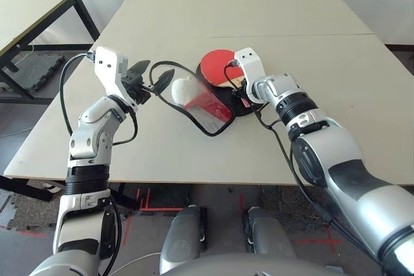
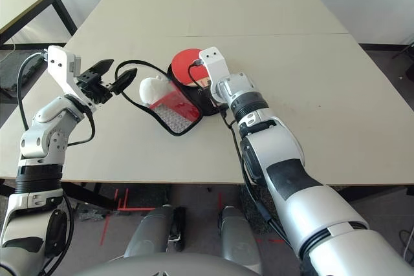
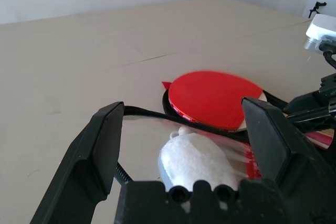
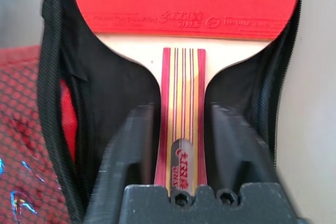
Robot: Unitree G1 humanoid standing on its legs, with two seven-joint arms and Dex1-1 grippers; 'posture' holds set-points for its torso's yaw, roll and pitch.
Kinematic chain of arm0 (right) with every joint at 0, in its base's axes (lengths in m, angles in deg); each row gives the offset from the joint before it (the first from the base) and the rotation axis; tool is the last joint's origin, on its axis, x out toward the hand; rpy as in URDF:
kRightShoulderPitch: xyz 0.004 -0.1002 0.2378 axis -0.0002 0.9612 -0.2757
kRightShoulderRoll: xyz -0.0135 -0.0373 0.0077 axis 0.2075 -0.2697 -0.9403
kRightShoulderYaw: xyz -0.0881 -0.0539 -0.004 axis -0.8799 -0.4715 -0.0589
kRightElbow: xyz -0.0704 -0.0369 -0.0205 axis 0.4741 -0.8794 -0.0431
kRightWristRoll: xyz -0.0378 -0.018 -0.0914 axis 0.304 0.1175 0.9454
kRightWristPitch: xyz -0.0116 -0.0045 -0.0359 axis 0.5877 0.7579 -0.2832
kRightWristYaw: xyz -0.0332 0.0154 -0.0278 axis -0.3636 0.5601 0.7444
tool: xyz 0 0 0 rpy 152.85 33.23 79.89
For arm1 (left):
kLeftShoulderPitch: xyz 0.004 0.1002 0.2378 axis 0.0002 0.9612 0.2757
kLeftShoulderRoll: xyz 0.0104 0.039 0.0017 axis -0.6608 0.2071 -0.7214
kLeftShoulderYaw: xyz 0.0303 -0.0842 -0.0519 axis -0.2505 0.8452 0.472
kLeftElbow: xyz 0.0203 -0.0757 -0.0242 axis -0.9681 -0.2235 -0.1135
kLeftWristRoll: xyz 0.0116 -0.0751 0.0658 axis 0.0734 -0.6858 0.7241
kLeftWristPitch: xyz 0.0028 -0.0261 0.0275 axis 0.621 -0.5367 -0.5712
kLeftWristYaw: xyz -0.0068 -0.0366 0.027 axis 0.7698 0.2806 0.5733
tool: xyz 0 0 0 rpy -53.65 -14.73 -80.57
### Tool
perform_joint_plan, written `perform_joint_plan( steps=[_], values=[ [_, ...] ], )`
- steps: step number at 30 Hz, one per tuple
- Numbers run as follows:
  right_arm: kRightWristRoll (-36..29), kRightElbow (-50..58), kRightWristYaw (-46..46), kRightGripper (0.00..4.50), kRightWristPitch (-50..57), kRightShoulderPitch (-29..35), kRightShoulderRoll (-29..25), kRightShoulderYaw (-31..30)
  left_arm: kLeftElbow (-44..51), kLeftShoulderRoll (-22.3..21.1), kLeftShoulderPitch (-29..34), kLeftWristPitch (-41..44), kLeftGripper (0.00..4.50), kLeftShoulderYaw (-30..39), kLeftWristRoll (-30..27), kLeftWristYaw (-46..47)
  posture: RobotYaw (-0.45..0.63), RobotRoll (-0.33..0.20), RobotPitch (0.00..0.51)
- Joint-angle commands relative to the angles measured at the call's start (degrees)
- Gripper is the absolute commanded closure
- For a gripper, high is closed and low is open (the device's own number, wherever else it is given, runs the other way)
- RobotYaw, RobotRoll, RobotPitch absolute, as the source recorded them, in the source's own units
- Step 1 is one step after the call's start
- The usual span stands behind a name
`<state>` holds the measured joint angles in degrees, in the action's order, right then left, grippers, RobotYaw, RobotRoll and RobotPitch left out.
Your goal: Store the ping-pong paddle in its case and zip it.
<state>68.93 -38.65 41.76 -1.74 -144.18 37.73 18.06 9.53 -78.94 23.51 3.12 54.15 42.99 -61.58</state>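
The ping-pong paddle (image 4: pixel 184 3) lies face up on the black inner side of the opened case (image 1: pixel 217 105), near the middle of the table (image 1: pixel 323 95). Its striped handle runs straight back between the two fingers (image 4: pixel 126 156) of the right gripper (image 4: pixel 181 145), which point down at it. A narrow gap shows on each side of the handle, so the jaws stand apart and are not clamped on it. The case's red mesh flap lies folded open toward the robot's left, with a whitish round pouch (image 1: pixel 184 88) on it. The left gripper (image 1: pixel 150 79) hovers level just left of the case, jaws wide apart and empty, the zip edging between its tips.
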Motion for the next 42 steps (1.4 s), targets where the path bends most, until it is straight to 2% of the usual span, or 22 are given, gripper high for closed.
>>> perform_joint_plan(
  steps=[1,3,4,8,13,20,29,33,37,39,42],
  values=[
    [-0.18,1.53,-2.87,0.97,-0.81,0.38,-0.98,-0.03,0.55,0.22,0.58,0.81,0.0,-0.47,-0.37,0.01,0.16,0.0,0.068],
    [0.1,3.53,-4.47,0.18,-1.34,1.01,-2.38,-0.38,0.3,0.26,0.35,0.83,0.0,-0.6,-0.33,-0.05,0.16,0.0,0.069],
    [0.03,4.58,-5.11,0.05,-1.98,1.4,-2.95,-0.3,0.21,0.29,0.25,0.84,0.0,-0.63,-0.33,-0.05,0.16,0.0,0.069],
    [-0.15,10.55,-8.34,0.05,-6.69,4.47,-6.73,-0.04,0.34,0.2,0.33,0.96,0.0,-0.72,-0.4,-0.16,0.16,0.0,0.071],
    [-0.51,12.57,-10.58,0.05,-9.51,7.03,-13.38,1.59,0.27,-0.11,0.6,1.29,0.0,-0.76,-0.48,-0.54,0.15,0.0,0.073],
    [-2.74,13.51,-12.19,0.05,-14.68,10.32,-15.96,4.49,1.38,-1.18,2.2,2.06,0.0,-1.55,0.32,-1.11,0.15,0.0,0.074],
    [-4.01,20.04,-16.75,0.05,-16.19,15.87,-20.23,4.99,5.62,-7.95,8.7,2.79,0.0,-2.19,1.53,-4.91,0.16,0.0,0.075],
    [-4.91,21.67,-19.06,0.05,-17.74,17.18,-22.55,5.9,6.42,-12.23,11.15,3.25,0.0,-1.78,1.77,-7.36,0.16,0.0,0.077],
    [-5.84,22.21,-20.65,0.05,-18.98,17.9,-24.5,6.43,5.11,-16.99,12.63,1.81,0.0,-4.44,4.67,-11.18,0.15,0.0,0.075],
    [-5.75,22.0,-20.68,0.05,-19.48,17.99,-25.1,6.51,3.53,-17.53,11.89,-0.22,0.0,-7.16,7.64,-11.67,0.15,0.0,0.074],
    [-5.8,22.41,-20.77,0.05,-19.76,18.3,-25.43,6.81,1.26,-15.82,9.72,-2.74,0.0,-11.08,11.03,-11.5,0.14,0.0,0.072]
  ],
)
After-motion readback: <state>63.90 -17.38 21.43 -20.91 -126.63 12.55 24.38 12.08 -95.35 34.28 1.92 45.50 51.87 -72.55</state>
